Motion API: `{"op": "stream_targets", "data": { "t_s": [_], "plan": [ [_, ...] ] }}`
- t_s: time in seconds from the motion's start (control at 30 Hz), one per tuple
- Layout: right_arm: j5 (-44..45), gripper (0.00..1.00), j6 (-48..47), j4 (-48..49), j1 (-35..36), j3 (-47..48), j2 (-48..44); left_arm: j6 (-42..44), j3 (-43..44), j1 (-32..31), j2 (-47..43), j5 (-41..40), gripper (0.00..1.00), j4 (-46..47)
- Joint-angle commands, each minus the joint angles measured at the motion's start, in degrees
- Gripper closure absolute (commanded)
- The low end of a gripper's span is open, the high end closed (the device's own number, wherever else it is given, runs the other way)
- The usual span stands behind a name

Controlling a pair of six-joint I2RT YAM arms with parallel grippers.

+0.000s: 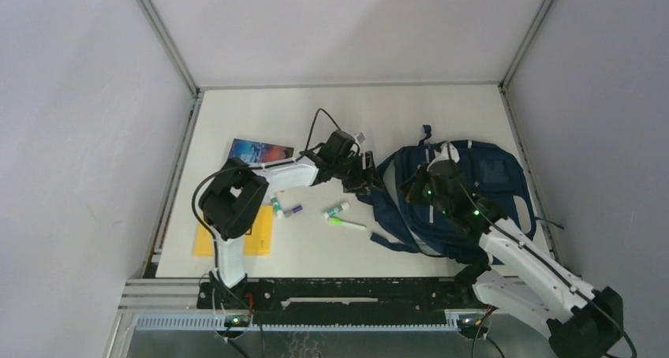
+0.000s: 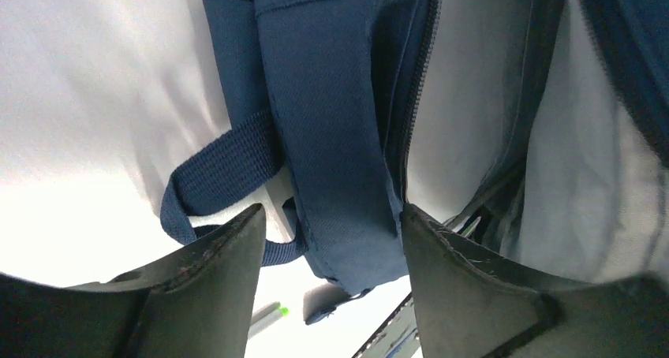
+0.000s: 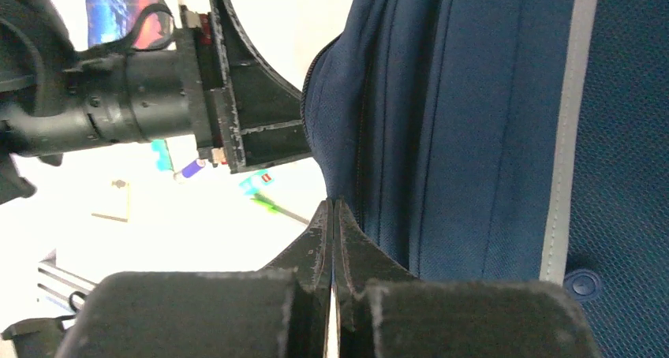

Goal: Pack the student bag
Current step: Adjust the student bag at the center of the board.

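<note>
The navy student bag lies at the right of the white table, its opening turned left. My left gripper is at the bag's left edge. In the left wrist view it is open, its jaws standing either side of a navy padded edge of the bag, with pale lining to the right. My right gripper is over the bag's left part. In the right wrist view it is shut, its tips against the bag's navy fabric. Nothing shows between its jaws.
A colourful book lies at the back left and a yellow notebook at the front left. Two markers and a green pen lie left of the bag. A loose strap trails forward.
</note>
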Motion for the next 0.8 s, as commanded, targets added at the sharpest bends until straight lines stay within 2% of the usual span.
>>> {"op": "stream_targets", "data": {
  "t_s": [0.0, 0.03, 0.07, 0.17, 0.27, 0.33, 0.4, 0.43, 0.57, 0.7, 0.77],
  "plan": [
    [-1.5, 1.00, 1.4, -2.3, -1.6, 2.4, -6.0, -1.4, 3.9, -0.2, 0.7, 0.6, 0.38, 2.5],
    [-1.1, 1.00, 1.4, -3.4, -2.3, 3.0, -7.3, -1.4, 3.9, -0.2, 0.8, 0.3, 0.45, 2.4],
    [-0.6, 1.00, 1.2, -4.8, -3.0, 3.7, -8.5, -1.5, 4.0, -0.1, 0.9, 0.2, 0.59, 2.4],
    [2.9, 1.00, 0.9, -9.5, -5.8, 5.9, -12.5, -1.3, 4.1, 0.9, 0.5, -0.1, 0.89, 2.0],
    [4.7, 1.00, 0.2, -11.3, -9.6, 6.1, -17.9, -0.5, 4.0, 2.8, -0.4, -1.0, 0.98, 0.9],
    [3.7, 1.00, 0.3, -12.3, -12.8, 6.1, -20.9, 0.3, 4.5, 4.2, -0.5, -1.0, 0.99, 0.2],
    [1.1, 1.00, 0.9, -12.7, -15.7, 6.0, -22.2, 1.8, 5.8, 4.9, -0.6, -1.3, 0.94, -1.2],
    [-0.4, 1.00, 1.2, -12.6, -16.8, 6.0, -22.1, 2.8, 6.6, 5.1, -0.6, -1.5, 0.86, -2.3],
    [-3.5, 1.00, 2.4, -11.9, -17.2, 6.0, -19.7, 7.9, 10.3, 5.1, -1.8, -1.5, 0.43, -8.9],
    [-4.9, 1.00, 2.6, -9.5, -17.2, 4.6, -18.4, 14.6, 12.3, 5.4, -7.9, -10.2, 0.13, -18.7],
    [-5.1, 1.00, 2.5, -8.7, -17.2, 3.8, -16.7, 17.0, 11.9, 6.4, -12.0, -15.8, 0.10, -22.5]
  ]
}}
